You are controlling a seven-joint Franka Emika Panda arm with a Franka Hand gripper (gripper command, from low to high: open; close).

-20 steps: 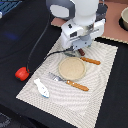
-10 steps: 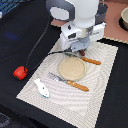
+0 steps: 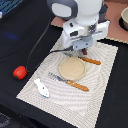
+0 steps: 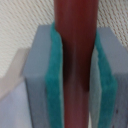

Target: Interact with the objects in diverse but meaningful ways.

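My jaws are clamped on the sausage-like stick (image 4: 75,60), which runs lengthwise between my green pads (image 4: 52,85) so it cannot roll out. I judge I'm carrying it: my gripper (image 3: 82,50) hangs just above the mat, beyond the plate (image 3: 72,68).

dark brown sausage-like stick (image 4: 75,60): both ends cut off in wrist view, mostly hidden behind arm in exterior view | grey bowl (image 3: 124,18): cropped at exterior view's right edge | light blue carton-shaped block: can't locate

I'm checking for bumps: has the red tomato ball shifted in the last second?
Yes. The red tomato ball sits slightly further left off the striped mat's corner.
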